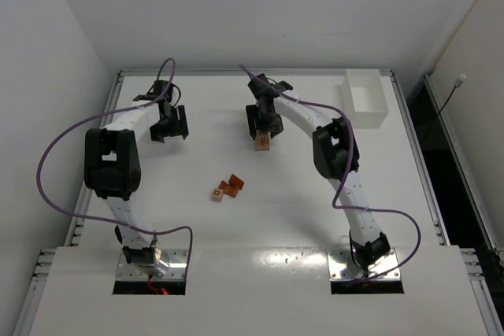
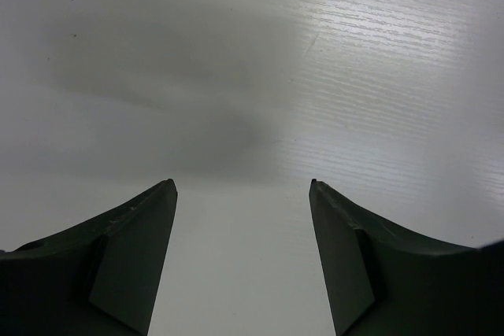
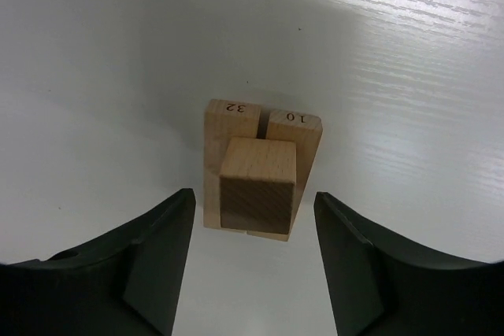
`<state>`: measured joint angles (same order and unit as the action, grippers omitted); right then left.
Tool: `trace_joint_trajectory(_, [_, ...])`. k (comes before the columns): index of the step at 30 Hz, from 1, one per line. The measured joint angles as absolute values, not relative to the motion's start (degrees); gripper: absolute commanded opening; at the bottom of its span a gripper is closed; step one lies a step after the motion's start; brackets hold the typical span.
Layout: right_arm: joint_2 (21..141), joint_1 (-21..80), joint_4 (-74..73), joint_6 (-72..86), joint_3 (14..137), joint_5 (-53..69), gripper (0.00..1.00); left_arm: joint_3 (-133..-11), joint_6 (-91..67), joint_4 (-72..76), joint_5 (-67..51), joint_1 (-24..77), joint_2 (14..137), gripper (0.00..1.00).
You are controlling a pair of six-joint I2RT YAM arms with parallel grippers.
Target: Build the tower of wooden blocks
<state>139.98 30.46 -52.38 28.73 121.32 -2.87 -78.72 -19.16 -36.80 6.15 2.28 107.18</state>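
The white tabletop (image 1: 299,218) carries everything. The left arm (image 1: 110,163) reaches to the far left of it, and the right arm (image 1: 335,151) reaches toward the far middle. A white tray (image 1: 366,100) sits at the far right corner, well apart from both.

The left fingers (image 2: 134,257) are spread wide over bare tabletop, with nothing between them. The right fingers (image 3: 157,257) are released too, standing on either side of the wood block tower (image 3: 258,171) with a clear gap on each side (neither pad touches the wood).

The tower stands in the far middle of the tabletop, just under the right wrist: two pale bars lie flat side by side, marked 32 (image 3: 231,127) and 10 (image 3: 295,127), with a pale cube resting on top across their seam.

Nearer the arm bases, a pale loose cube (image 1: 217,193) lies just beside two reddish-orange blocks (image 1: 233,185).
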Motion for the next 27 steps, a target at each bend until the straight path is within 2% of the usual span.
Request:
trace_joint_trajectory(1, [140.0,30.5,-52.4,28.7,121.3,-2.8,0.66,-78.7,-19.2,-36.8,6.0,2.3,107.2,0.65])
trace_joint_trajectory(4, [140.1,30.5,-52.4,28.6,121.3,-2.9,0.66,-78.7,-19.2,-36.8,5.9,2.3,107.2,0.65])
trace_joint_trajectory(8, [139.3,30.5,-52.3,28.4,121.2,-2.6,0.72,-77.5,-19.1,-36.0,5.5,2.3,106.6,0.65])
trace_joint_trajectory(11, [134.6,30.4,-51.3,25.7,118.6,-0.6,0.8,-73.9,-18.9,-35.5,5.4,2.3,103.9,0.65])
trace_joint_trajectory(13, [128.6,30.3,-50.5,21.5,115.8,2.3,0.81,-71.8,-18.9,-35.7,5.5,2.3,101.8,0.67])
trace_joint_trajectory(16, [115.8,30.2,-46.7,10.7,107.9,9.1,0.81,-70.4,-18.4,-35.6,6.3,2.1,99.6,0.76])
trace_joint_trajectory(18, [105.9,30.2,-44.8,2.3,100.8,13.4,0.75,-70.4,-18.0,-35.5,6.2,1.5,99.0,0.86])
trace_joint_trajectory(22, [91.7,32.4,-43.0,-16.2,89.6,19.9,0.69,-70.4,-17.1,-35.7,5.8,-1.5,98.8,0.9])
trace_joint_trajectory(27, [89.9,39.1,-39.4,-34.1,80.9,25.2,0.63,-70.7,-16.7,-36.4,4.8,-6.6,98.9,0.93])
